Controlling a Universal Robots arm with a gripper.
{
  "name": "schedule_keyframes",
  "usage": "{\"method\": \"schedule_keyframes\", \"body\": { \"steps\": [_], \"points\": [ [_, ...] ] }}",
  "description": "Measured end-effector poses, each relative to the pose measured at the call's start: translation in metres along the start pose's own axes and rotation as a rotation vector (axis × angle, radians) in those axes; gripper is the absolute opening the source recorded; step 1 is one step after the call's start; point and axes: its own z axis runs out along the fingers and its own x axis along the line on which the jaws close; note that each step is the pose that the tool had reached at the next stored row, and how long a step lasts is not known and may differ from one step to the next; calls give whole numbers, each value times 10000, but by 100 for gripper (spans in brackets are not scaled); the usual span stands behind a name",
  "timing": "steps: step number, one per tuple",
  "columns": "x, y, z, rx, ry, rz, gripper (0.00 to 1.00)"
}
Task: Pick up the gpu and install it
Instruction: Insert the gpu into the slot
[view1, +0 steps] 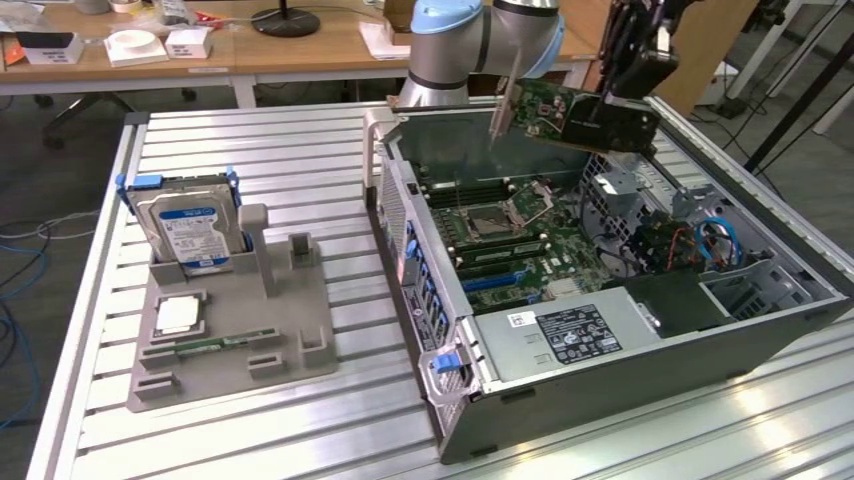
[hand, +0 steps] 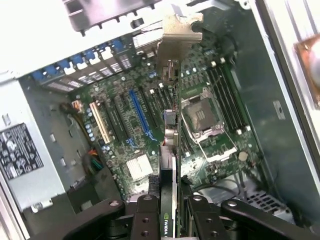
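The gripper (hand: 170, 212) is clamped on the gpu (view1: 574, 112), holding it edge-down above the open computer case (view1: 641, 370). In the exterior view the card hangs at 1 o'clock from the CPU socket (view1: 501, 215) (silver bracket (hand: 177, 35) at the end away from the gripper). Caution: the card appears offset from the blue expansion slot (hand: 140, 115). A tilted or misaligned descent could strike the socket or jam the bracket.

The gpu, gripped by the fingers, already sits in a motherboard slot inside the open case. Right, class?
Not seated: the exterior view shows the gpu, gripped by the fingers, hanging in the air above the motherboard in the open case.
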Motion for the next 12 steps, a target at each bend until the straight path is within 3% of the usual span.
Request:
{"method": "schedule_keyframes", "body": {
  "steps": [12],
  "points": [
    [0, 0, 0, -50, 71, -2083, 26]
  ]
}}
